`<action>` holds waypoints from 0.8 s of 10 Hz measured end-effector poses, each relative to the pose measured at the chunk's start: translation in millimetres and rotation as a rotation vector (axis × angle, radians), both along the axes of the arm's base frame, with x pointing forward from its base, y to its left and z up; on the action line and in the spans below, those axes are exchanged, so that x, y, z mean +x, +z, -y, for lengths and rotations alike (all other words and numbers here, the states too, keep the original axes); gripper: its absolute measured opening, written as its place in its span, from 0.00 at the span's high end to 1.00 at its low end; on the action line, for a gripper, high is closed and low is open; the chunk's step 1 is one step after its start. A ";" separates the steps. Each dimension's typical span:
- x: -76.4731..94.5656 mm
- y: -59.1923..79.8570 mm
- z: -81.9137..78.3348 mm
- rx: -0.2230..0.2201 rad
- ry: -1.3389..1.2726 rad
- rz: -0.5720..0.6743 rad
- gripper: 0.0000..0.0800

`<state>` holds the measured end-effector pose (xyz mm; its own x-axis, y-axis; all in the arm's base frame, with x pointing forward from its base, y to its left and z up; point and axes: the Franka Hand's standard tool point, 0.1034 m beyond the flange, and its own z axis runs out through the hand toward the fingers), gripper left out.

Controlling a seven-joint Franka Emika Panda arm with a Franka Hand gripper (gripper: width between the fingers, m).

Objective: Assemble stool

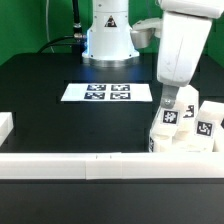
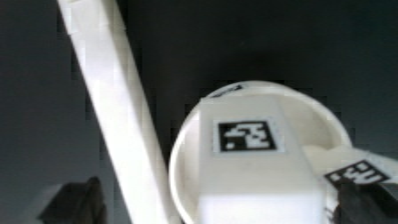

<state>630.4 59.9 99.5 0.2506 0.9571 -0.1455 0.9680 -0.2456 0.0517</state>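
The stool's round white seat [image 2: 249, 150], with a black-and-white tag on the leg standing up from it, fills the wrist view next to a long white rail [image 2: 111, 90]. In the exterior view the seat [image 1: 168, 128] stands at the right, against the front rail, with blocky white tagged legs [image 1: 207, 125] beside it. My gripper [image 1: 170, 100] hangs just above the seat. In the wrist view its dark fingertips [image 2: 71, 203] sit far apart at the picture's edge and the jaws are open, holding nothing. A second tag [image 2: 358, 172] shows at the seat's edge.
The marker board [image 1: 97, 92] lies flat mid-table before the arm's base. A long white rail [image 1: 90, 166] runs along the front edge. Another white rail piece [image 1: 5, 126] stands at the exterior view's left.
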 end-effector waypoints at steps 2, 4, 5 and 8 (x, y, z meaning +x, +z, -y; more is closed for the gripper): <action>0.5 -1.6 1.7 -0.001 -0.007 -0.001 0.19; 0.4 -2.5 3.8 -0.002 -0.013 -0.001 0.19; 0.2 -2.9 4.0 -0.002 -0.017 -0.001 0.41; 0.6 -2.9 8.7 -0.002 -0.024 0.000 0.59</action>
